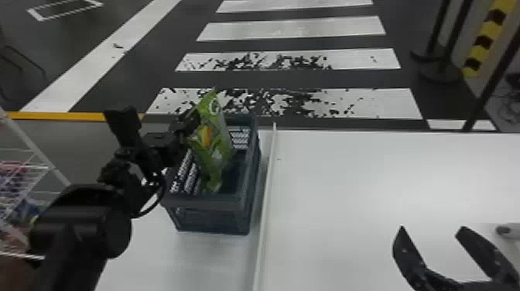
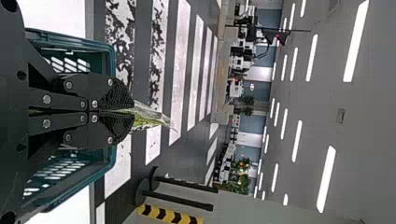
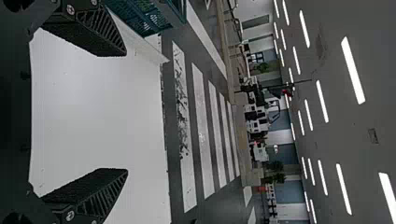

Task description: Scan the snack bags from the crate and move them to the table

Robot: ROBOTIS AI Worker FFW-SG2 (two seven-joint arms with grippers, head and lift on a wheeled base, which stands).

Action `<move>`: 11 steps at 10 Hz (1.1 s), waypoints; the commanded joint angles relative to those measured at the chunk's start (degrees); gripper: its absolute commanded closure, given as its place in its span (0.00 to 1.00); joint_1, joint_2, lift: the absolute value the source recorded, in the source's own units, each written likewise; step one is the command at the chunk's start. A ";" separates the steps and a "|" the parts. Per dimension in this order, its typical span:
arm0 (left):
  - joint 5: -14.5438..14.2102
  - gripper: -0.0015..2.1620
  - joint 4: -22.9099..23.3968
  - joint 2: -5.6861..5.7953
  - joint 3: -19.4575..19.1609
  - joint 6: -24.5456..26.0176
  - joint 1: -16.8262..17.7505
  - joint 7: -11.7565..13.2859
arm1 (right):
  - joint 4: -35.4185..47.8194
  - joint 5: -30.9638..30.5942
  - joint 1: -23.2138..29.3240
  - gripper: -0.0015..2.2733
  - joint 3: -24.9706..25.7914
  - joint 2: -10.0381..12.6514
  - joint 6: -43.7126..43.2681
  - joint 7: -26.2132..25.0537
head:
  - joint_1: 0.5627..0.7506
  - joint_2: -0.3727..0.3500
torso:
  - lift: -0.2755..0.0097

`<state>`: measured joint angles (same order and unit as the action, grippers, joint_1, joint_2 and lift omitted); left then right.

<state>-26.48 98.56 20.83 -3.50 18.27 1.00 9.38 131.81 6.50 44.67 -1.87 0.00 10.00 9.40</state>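
Left end effector (image 1: 193,118) has its two flat fingers pressed onto a green snack bag (image 1: 212,139), pinching it near the upper edge. In the head view that grip sits at about 11 o'clock from the middle of the crate (image 1: 211,200). The bag stands nearly upright, its lower part down inside the crate and its top above the rim; an orange patch shows on its face. In the left wrist view a thin, crinkled end of it pokes out beyond the closed fingertips.

The crate is dark blue-grey and rests on the white bench (image 1: 367,182), just beside a raised pale strip (image 1: 267,201) at its 3 o'clock. Across that strip, at 4 o'clock in the head view, the right end effector (image 1: 431,228) is over the bench with its fingers spread wide. Black posts (image 1: 437,38) stand on the floor at 2 o'clock, and a wire rack (image 1: 23,166) lies toward 8 o'clock.
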 commanded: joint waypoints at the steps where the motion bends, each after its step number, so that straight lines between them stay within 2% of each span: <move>1: -0.67 0.87 5.68 0.08 -2.13 2.78 -1.80 -0.59 | 0.82 0.00 0.60 0.05 -0.16 0.05 -0.20 0.00 | 0.70 0.74 | 0.63; 3: -1.47 0.87 10.60 0.08 -4.94 4.19 -4.43 -1.03 | 1.17 0.00 0.95 0.05 -0.24 0.00 -0.37 0.00 | 0.70 0.75 | 0.63; 5: -3.93 0.87 15.43 0.52 -8.37 7.00 -6.37 -1.55 | 1.17 0.00 0.51 0.05 -0.16 -0.09 -0.72 -0.09 | 0.70 0.76 | 0.63; 7: -8.85 0.87 20.97 1.14 -13.12 9.81 -8.83 -1.55 | 1.17 0.09 0.16 0.05 -0.16 -0.26 -0.72 -0.09 | 0.70 0.79 | 0.63; 9: -12.10 0.87 24.40 0.96 -14.79 12.45 -9.44 -1.73 | 1.17 -0.09 0.16 0.05 -0.33 -0.17 -0.72 -0.09 | 0.70 0.81 | 0.63; 10: -15.44 0.87 25.80 0.79 -15.84 14.03 -9.44 -1.64 | 1.17 -0.26 0.33 0.05 -0.42 -0.17 -0.72 -0.09 | 0.70 0.81 | 0.63; 11: -19.22 0.87 26.68 0.08 -16.37 15.61 -9.35 -0.85 | 1.17 -0.18 0.42 0.05 -0.33 -0.17 -0.72 -0.09 | 0.70 0.80 | 0.63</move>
<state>-43.38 124.60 21.28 -19.51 32.73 -8.42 8.55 132.98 6.32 45.02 -2.25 -0.18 9.28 9.32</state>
